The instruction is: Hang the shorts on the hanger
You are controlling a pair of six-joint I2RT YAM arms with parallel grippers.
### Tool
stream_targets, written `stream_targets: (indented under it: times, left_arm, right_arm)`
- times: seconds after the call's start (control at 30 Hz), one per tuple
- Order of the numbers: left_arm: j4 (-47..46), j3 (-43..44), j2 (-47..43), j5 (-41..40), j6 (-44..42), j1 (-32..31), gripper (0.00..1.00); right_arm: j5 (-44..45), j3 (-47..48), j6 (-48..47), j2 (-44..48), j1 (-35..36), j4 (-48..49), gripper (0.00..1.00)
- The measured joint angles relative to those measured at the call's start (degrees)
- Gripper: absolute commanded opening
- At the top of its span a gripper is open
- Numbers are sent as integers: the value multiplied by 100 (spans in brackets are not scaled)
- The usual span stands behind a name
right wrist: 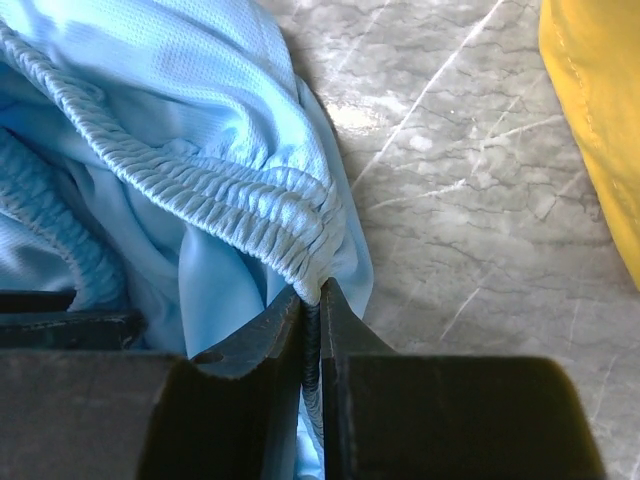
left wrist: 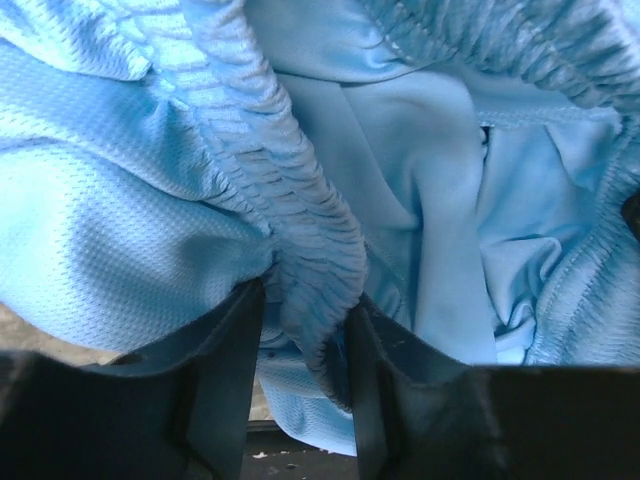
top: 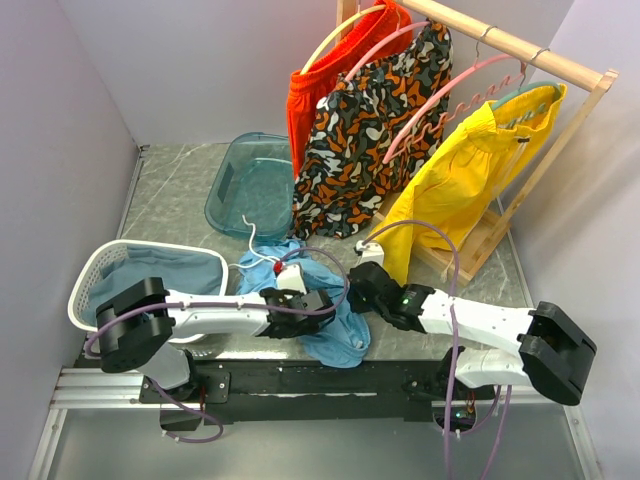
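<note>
Your grey marble table (top: pixel 170 200) sits between pale walls (top: pixel 60 120), the shorts (top: pixel 340 340) crumpled at its near edge. Left gripper (left wrist: pixel 305 300) is still closing on the waistband and right gripper (right wrist: pixel 312 300) pinches it; from above, both arms (top: pixel 220 315) hide much fabric.

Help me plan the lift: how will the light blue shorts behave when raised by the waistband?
Likely floppy: the shorts lie crumpled in soft folds, so the legs should droop below the grip. Probably light, being thin mesh fabric. The gathered waistband is pinched in the right gripper, with the left gripper still closing on it, so it may stretch rather than slip.
</note>
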State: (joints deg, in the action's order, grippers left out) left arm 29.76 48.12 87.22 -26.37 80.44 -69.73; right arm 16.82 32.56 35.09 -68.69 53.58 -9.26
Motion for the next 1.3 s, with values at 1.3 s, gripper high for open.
stream_targets:
  times: [1.3]
  left_arm:
    - [2402,5866,-2223,-2435,-4360,1130,1]
  right_arm:
    - [1137,5012,-870,1386,15,-1552,0]
